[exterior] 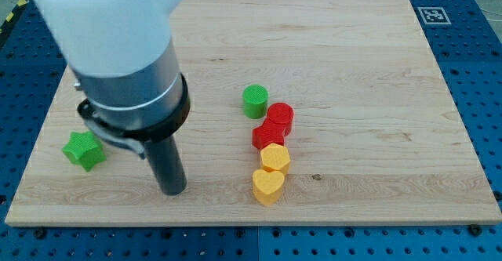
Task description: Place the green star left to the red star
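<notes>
- Camera view showed the green star [83,150] at the board's [353,49] lower left.
- My tip [173,190], a bare rod with no jaws, sat just right of it, apart.
- Red star [267,135] lay centre frame, well right.

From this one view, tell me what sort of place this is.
Probably a robotics lab bench: a wooden board on a blue perforated table, a printed marker tag, and small blocks such as the green star.
</notes>
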`<move>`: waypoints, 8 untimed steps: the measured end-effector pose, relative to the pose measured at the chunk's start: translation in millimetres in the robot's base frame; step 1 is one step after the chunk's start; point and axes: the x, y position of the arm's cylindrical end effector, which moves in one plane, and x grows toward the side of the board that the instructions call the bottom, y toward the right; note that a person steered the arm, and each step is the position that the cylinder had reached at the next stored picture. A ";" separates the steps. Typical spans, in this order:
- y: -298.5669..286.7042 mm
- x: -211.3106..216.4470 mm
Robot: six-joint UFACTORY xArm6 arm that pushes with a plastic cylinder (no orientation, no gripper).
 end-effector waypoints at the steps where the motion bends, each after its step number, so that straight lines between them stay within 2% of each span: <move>1: -7.1 12.4; 3: -18.1 12.4; 4: -56.2 12.4; 6: -61.5 12.4; 8: -116.1 12.1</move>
